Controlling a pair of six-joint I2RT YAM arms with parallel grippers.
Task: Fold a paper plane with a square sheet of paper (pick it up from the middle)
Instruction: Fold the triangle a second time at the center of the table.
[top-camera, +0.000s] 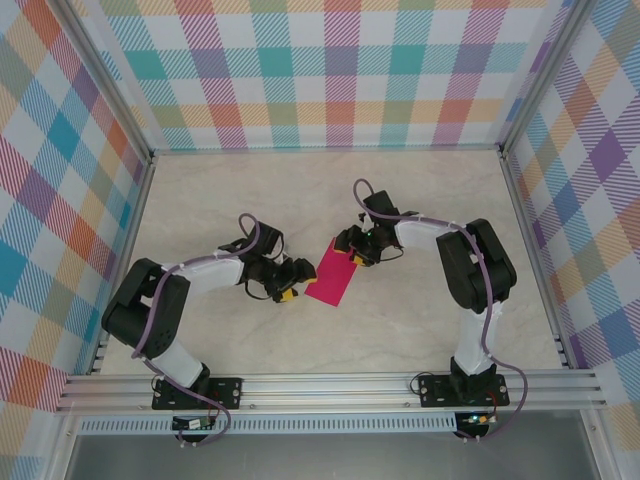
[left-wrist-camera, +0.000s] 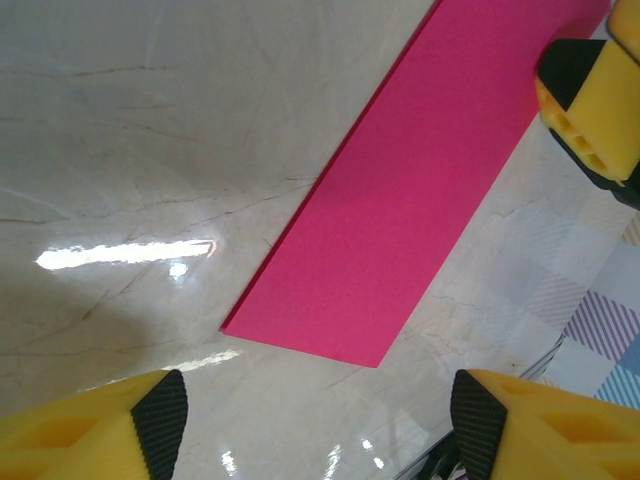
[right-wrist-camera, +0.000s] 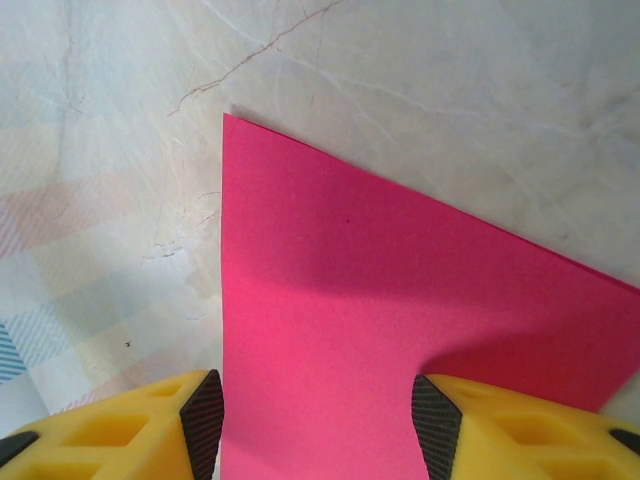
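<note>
While the left gripper (top-camera: 295, 280) is held wide-jawed just left of the pink paper (top-camera: 332, 272), which lies flat as a long rectangle on the desk (top-camera: 250, 200), the right gripper (top-camera: 356, 253) is held with jaws moderately apart over its far end.

Pale marbled table (top-camera: 250, 200); magenta paper (top-camera: 332, 283) rectangle lying near centre.

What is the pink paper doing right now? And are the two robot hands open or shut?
pink sheet of paper: lying on the table, a long rectangle shape, not a plane yet.
left gripper: open, empty, just short of one end of the paper, not touching it.
right gripper: open, fingers either side over the paper's other end; whether it presses on the paper, I can't tell.
</note>
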